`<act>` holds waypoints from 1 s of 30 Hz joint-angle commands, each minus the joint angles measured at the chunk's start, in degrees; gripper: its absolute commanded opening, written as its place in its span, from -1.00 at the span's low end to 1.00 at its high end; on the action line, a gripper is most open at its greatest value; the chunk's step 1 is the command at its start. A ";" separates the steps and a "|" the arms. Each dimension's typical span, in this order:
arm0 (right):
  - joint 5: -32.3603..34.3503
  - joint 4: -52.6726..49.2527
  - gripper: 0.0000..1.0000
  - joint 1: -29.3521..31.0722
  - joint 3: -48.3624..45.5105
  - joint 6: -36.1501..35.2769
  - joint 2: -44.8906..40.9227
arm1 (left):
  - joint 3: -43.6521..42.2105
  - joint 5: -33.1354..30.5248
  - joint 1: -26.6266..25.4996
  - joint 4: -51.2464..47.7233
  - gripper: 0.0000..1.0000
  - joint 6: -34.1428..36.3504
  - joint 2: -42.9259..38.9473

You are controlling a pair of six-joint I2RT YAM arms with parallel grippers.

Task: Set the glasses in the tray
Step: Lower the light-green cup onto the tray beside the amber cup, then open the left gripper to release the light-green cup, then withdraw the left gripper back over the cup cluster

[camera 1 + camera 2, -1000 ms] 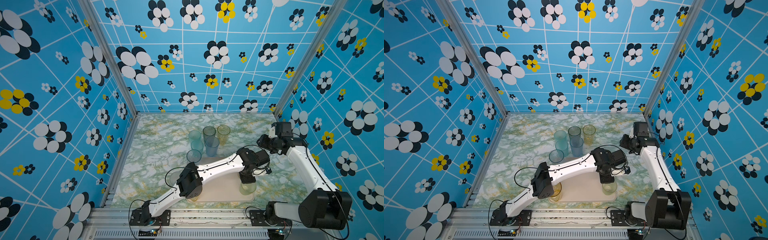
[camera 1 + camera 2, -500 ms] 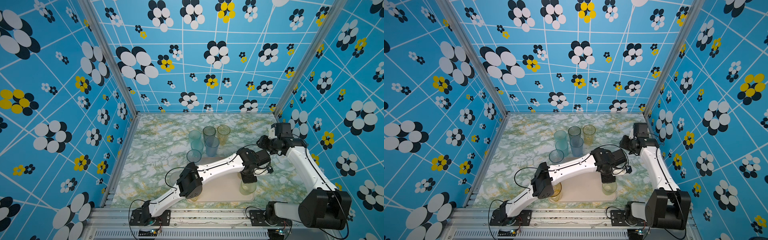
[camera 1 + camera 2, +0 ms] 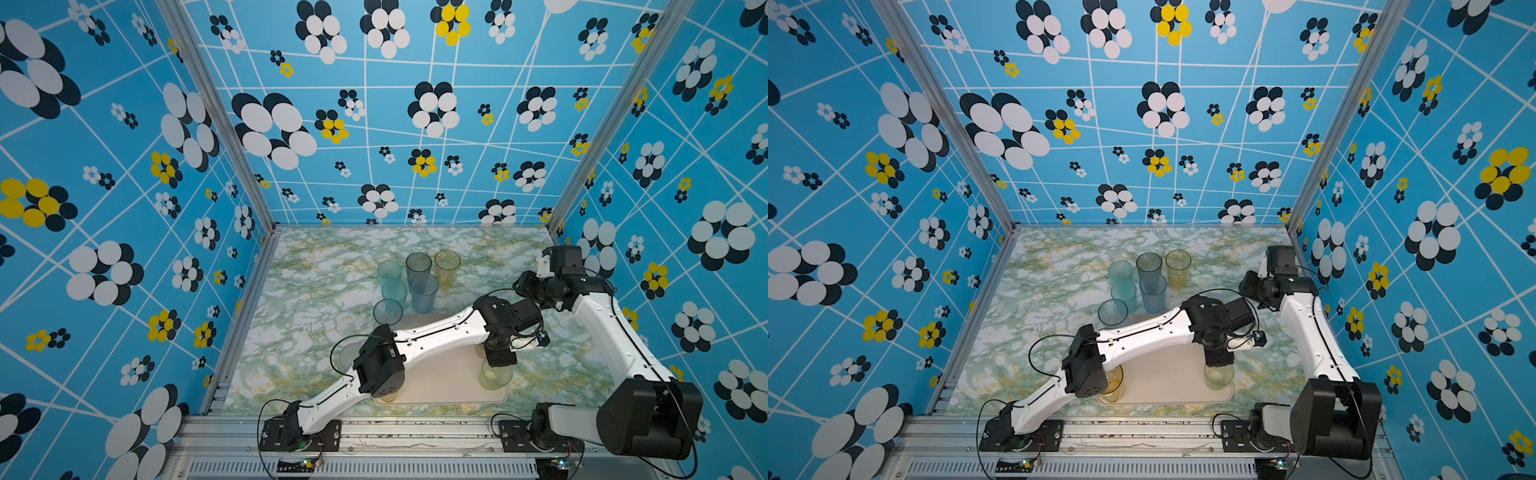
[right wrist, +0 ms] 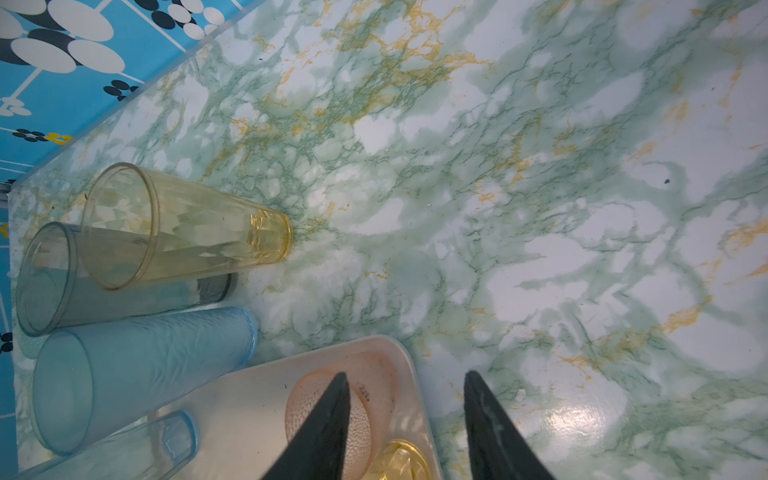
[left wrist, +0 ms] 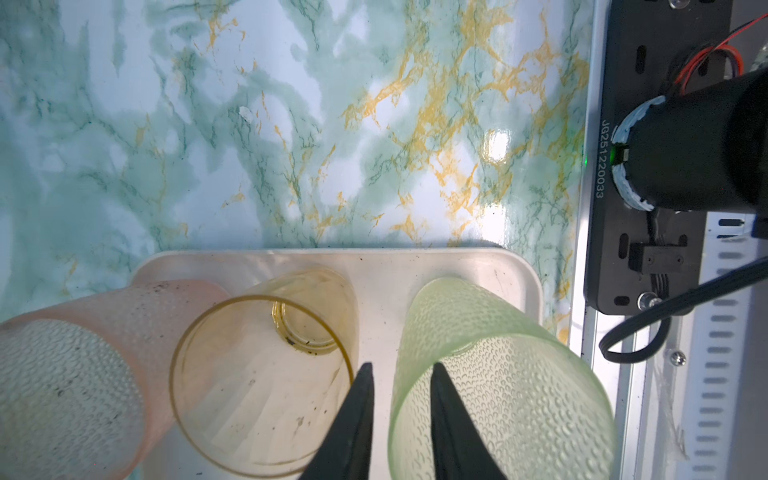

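Honestly the sketchy bit here is the left gripper [image 5: 401, 368]. Its jaws are only a narrow way apart and they straddle the wall of the pale green glass [image 5: 498, 374], one finger inside and one outside. There's a sliver of tray showing between the outer finger and the glass, so I'd call it let go rather than pinched.

If it pulls out at an angle instead of straight up, I reckon the inner finger hooks the rim and tips the glass. That glass stands in the tray [image 5: 374, 266] right by a corner. The short amber glass [image 5: 249, 395] is just beside it and the pink glass [image 5: 75, 374] is next to that. One tip could take the whole row, or send the glass over the low rim onto the counter [image 5: 291, 124].

Other worry: the left arm's elbow hangs right over the corner amber glass [image 3: 1115, 384] in the tray's near corner, so a low swing would clip it. The right gripper [image 4: 405, 374] is about half open with nothing in it, hovering by the pink one.

Count, as far as I can see:
- **In the tray:** four glasses (pale green, pink, two amber).
- **On the counter behind it:** five, namely two teal glasses [image 3: 389, 272], one grey glass [image 3: 418, 264], one tall amber glass [image 3: 447, 266] and one blue glass [image 3: 424, 295].
- **At the tray's far corner:** one clear bluish glass [image 3: 387, 311], can't tell if it's in or out.
- **Left of the tray:** maybe a faint clear glass [image 3: 347, 357], not sure.
- **Also:** one tray, two grippers.
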 commanded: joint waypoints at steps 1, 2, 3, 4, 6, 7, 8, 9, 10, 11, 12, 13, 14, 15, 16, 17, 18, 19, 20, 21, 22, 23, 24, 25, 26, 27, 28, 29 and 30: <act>-0.87 0.01 -0.06 -0.34 -0.77 -0.53 -0.65 | 0.37 1.18 0.23 0.84 -0.47 0.43 -1.56; -0.89 -0.06 -0.06 -0.34 -0.69 -0.59 -0.65 | 0.37 1.21 0.21 0.88 -0.47 0.43 -1.59; -0.89 -0.07 -0.06 -0.36 -0.63 -0.57 -0.73 | 0.37 1.31 0.22 0.93 -0.47 0.43 -1.62; -0.89 -0.07 -0.06 -0.34 -0.69 -0.51 -0.69 | 0.40 1.39 0.18 0.97 -0.47 0.43 -1.65; -0.89 -0.08 -0.06 -0.34 -0.68 -0.51 -0.73 | 0.38 1.33 0.23 0.84 -0.48 0.43 -1.81; -0.89 -0.07 -0.06 -0.34 -0.69 -0.51 -0.79 | 0.29 1.09 0.23 0.95 -0.48 0.43 -2.02; -0.89 -0.08 -0.06 -0.34 -0.76 -0.51 -0.81 | 0.08 0.82 0.30 1.09 -0.48 0.43 -2.33; -0.89 -0.07 -0.06 -0.36 -0.69 -0.59 -0.82 | -0.27 0.69 0.39 1.50 -0.48 0.45 -2.87; -0.89 -0.07 -0.06 -0.34 -0.70 -0.55 -0.82 | -0.96 0.70 0.49 2.18 -0.48 0.35 -3.53; -0.94 -0.03 -0.06 -0.34 -0.70 -0.51 -0.90 | -1.67 0.69 0.54 2.87 -0.48 0.34 -4.24; -0.98 0.01 -0.06 -0.34 -0.74 -0.50 -0.87 | -2.60 0.78 0.56 3.77 -0.48 0.26 -5.04; -1.03 0.01 -0.06 -0.34 -0.74 -0.51 -0.91 | -3.40 0.93 0.67 4.49 -0.47 0.26 -5.78; -1.07 -0.07 -0.06 -0.34 -0.78 -0.51 -0.91 | -3.87 1.16 0.66 4.85 -0.47 0.21 -6.24; -1.07 -0.03 -0.06 -0.36 -0.78 -0.51 -0.91 | -4.17 1.48 0.70 5.09 -0.47 0.17 -6.71; -1.07 -0.06 -0.06 -0.36 -0.78 -0.51 -0.98 | -4.28 1.78 0.76 5.10 -0.47 0.10 -6.93; -1.12 -0.07 -0.06 -0.38 -0.86 -0.51 -1.00 | -4.42 2.00 0.69 5.12 -0.47 0.00 -7.30; -1.22 -0.07 -0.06 -0.35 -0.87 -0.51 -1.00 | -4.54 2.09 0.75 5.26 -0.47 -0.07 -7.59; -1.16 0.01 -0.06 -0.39 -0.83 -0.49 -1.06 | -4.78 2.10 0.82 5.44 -0.47 -0.18 -8.00; -1.20 0.01 -0.06 -0.36 -0.95 -0.51 -1.13 | -5.02 2.18 0.89 5.61 -0.47 -0.18 -8.40; -1.21 0.01 -0.06 -0.34 -0.94 -0.51 -1.17 | -5.52 2.29 1.00 6.08 -0.47 -0.38 -9.11; -1.16 0.01 -0.06 -0.34 -0.81 -0.51 -1.22 | -5.95 2.32 1.19 6.60 -0.47 -0.48 -9.71; -1.16 0.01 -0.06 -0.34 -0.91 -0.51 -1.26 | -6.60 2.51 1.42 7.12 -0.47 -0.73 -10.50; -1.15 0.01 -0.06 -0.34 -1.04 -0.51 -1.31 | -7.35 2.58 1.76 7.82 -0.47 -1.00 -11.33; -1.18 0.01 -0.06 -0.34 -1.10 -0.54 -1.37 | -8.19 2.54 2.06 8.51 -0.47 -1.30 -12.30; -1.11 -0.01 -0.06 -0.36 -1.17 -0.59 -1.44 | -9.05 2.54 2.40 9.23 -0.47 -1.54 -13.17; -1.07 0.01 -0.06 -0.39 -1.38 -0.65 -1.52 | -10.44 2.55 2.70 10.24 -0.47 -1.83 -14.13; -0.98 0.01 -0.06 -0.40 -1.51 -0.68 -1.57 | -11.90 2.45 2.99 11.44 -0.48 -2.17 -15.57; -0.89 0.10 -0.06 -0.47 -1.62 -0.72 -1.61 | -13.42 2.25 3.28 12.84 -0.49 -2.48 -16.93; -0.89 0.18 -0.06 -0.43 -1.81 -0.77 -1.66 | -15.69 1.93 3.64 14.86 -0.49 -3.01 -18.71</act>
